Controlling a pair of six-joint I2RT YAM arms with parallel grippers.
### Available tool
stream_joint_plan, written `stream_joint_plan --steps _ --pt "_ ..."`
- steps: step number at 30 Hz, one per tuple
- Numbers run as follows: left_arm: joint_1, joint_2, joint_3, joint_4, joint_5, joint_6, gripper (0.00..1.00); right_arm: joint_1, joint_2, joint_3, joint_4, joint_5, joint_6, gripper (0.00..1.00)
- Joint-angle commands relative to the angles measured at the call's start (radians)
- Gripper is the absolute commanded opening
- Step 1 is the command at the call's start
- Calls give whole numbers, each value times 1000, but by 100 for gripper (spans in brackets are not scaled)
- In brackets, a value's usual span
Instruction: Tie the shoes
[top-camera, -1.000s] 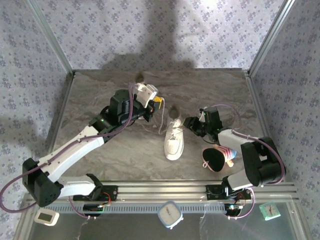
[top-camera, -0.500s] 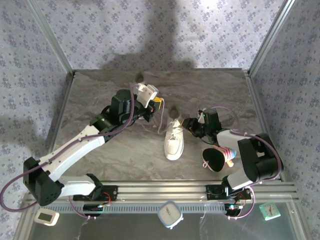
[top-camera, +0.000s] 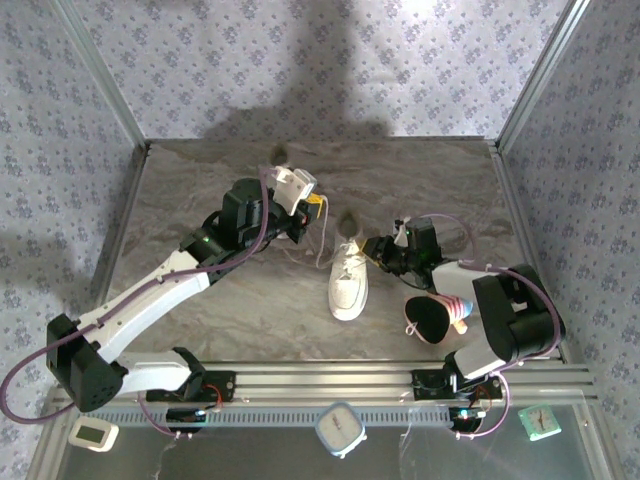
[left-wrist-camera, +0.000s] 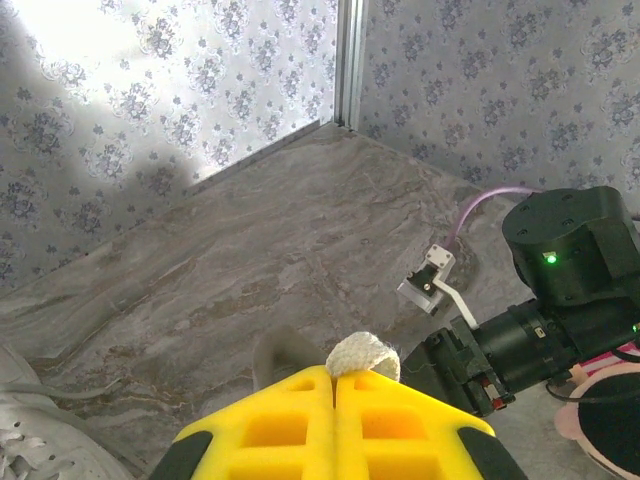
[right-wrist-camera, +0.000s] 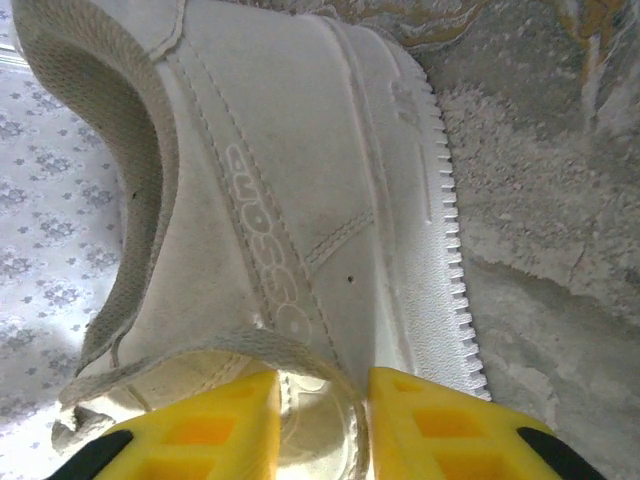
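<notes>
Right fingers (right-wrist-camera: 200, 425) half-cropped against sneaker (right-wrist-camera: 300, 180)

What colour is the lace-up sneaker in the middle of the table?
White all over. The white low-top lace-up sneaker shows best in the top external view.

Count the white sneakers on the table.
1. The white sneaker sits in the middle of the table, with the right end effector at its side. A second may be hidden.

Wht sneaker (top-camera: 349, 285), gry marbled tbl (top-camera: 420, 180), floral-print walls (top-camera: 200, 60).
</notes>
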Motion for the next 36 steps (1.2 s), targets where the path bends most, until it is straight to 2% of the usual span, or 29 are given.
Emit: stream_joint_plan --steps 1,7,12,18,24,29,36 --pt "-7 -15 13 4 -14 -12 0 7 18 -25 13 -5 28 23" --pt "-6 -20 19 -7 -26 -9 0 11 -101 -17 -87 71 -36 7" --pt "-6 -6 59 -33 -23 -15 0 66 -278 35 -320 254 -239 4" --pt "-6 55 168 -97 -44 -89 0 155 -372 69 -405 343 -445 1" --pt "-10 110 233 -114 -53 -175 0 244 -424 36 -357 437 -639 1" --pt "-23 164 330 -146 -48 -199 0 250 -451 -26 -232 415 -668 0" --pt "-82 202 459 -175 -29 -217 0 242 -426 5 -216 437 -654 0"
